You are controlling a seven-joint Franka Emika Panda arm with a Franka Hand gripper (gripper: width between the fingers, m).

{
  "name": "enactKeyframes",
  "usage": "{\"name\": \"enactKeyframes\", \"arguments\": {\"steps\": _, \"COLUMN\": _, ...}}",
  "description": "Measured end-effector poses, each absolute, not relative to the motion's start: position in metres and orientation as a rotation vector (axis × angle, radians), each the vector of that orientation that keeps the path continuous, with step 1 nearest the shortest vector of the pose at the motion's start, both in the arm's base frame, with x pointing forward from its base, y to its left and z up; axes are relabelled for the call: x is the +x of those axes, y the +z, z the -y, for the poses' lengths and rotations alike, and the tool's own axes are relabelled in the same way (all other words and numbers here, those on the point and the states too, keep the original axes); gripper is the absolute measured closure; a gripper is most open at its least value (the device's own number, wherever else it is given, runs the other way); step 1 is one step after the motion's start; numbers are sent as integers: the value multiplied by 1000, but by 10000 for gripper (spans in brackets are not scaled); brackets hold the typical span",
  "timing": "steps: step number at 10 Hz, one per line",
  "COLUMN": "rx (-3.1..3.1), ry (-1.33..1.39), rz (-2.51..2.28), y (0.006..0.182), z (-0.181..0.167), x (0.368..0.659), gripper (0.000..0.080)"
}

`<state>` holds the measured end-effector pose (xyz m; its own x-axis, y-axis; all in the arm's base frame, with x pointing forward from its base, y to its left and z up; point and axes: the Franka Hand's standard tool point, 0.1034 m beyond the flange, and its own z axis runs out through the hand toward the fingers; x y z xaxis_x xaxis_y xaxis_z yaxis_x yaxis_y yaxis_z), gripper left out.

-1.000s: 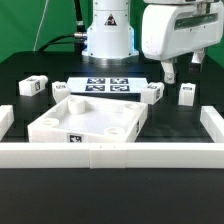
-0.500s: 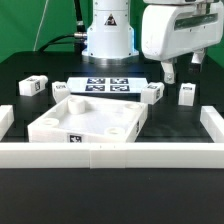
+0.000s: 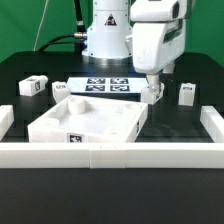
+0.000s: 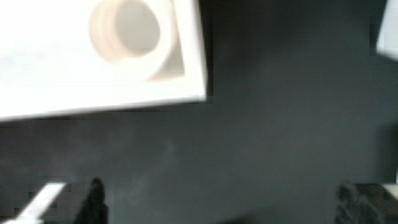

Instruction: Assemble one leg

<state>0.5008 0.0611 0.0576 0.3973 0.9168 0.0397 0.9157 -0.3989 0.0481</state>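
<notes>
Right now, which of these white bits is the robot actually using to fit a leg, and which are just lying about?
In the job: the open gripper; no leg yet; probably the tabletop, with its corner holes.

Lying about: four legs; the marker board; the white border rails.

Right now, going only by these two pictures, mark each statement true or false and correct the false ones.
1. The fingers stand apart with nothing between them. True.
2. The tabletop rests on the marker board. False: it lies on the black table, beside the board.
3. The fingers hang above a leg. False: they hang above bare table.
4. The corner hole seen by the wrist view holds a leg. False: it is empty.
</notes>
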Motion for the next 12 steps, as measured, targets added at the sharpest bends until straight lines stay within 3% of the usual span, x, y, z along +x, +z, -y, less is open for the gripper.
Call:
{"name": "enactKeyframes", "arguments": {"steps": 1, "rx": 2617, "ry": 85, "rz": -1696, "y": 57, "z": -47, "x": 501, "gripper": 150}}
{"name": "enactKeyframes", "arguments": {"steps": 6, "rx": 2613, "ry": 83, "rz": -1703, "y": 55, "z": -44, "x": 500, "gripper": 150}}
{"name": "enactKeyframes", "arguments": {"steps": 9, "rx": 2528, "ry": 62, "rz": -1816, "y": 42, "z": 2, "x": 490, "gripper": 150}}
{"name": "enactKeyframes", "arguments": {"steps": 12, "rx": 2564, "ry": 36, "rz": -1799, "y": 21, "z": 15, "x": 480, "gripper": 150}}
